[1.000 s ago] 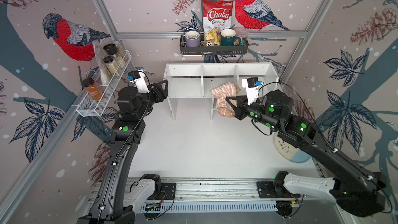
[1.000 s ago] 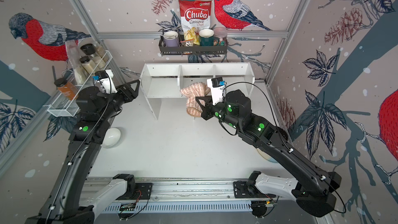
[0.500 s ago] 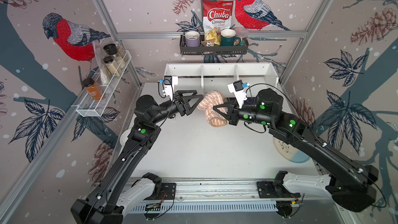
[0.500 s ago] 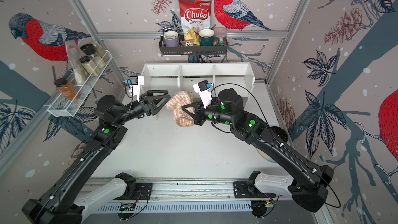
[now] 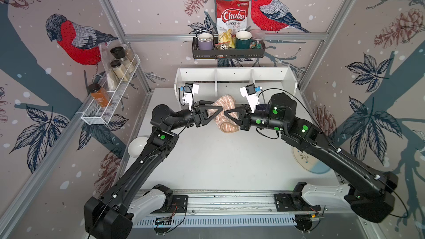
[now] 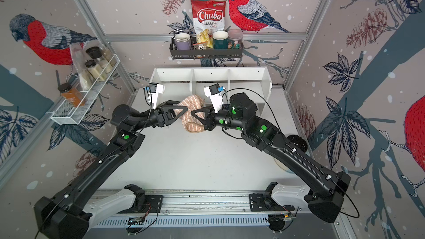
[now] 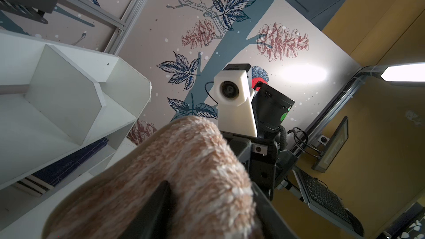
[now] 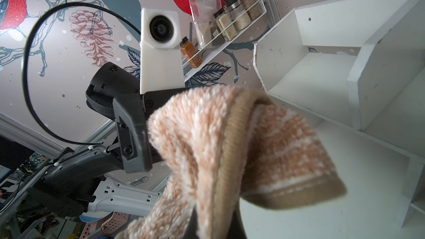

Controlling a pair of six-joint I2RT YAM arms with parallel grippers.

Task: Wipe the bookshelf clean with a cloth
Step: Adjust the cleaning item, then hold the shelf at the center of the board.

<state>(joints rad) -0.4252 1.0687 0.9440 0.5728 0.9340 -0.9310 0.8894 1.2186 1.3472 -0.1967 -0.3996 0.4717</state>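
Well, I have the cloth [image 5: 225, 103] hanging in the air above the surface [image 5: 218, 157], near the front of the bookshelf [image 5: 234, 74]. My right gripper [image 5: 228, 114] is clenched on a fold so the cloth cannot drop. My left gripper [image 5: 218, 111] meets it from the opposite side, cloth between its fingers; I cannot tell whether it has clamped. I judge this a hand-over, probably to reach the shelf's left compartments.
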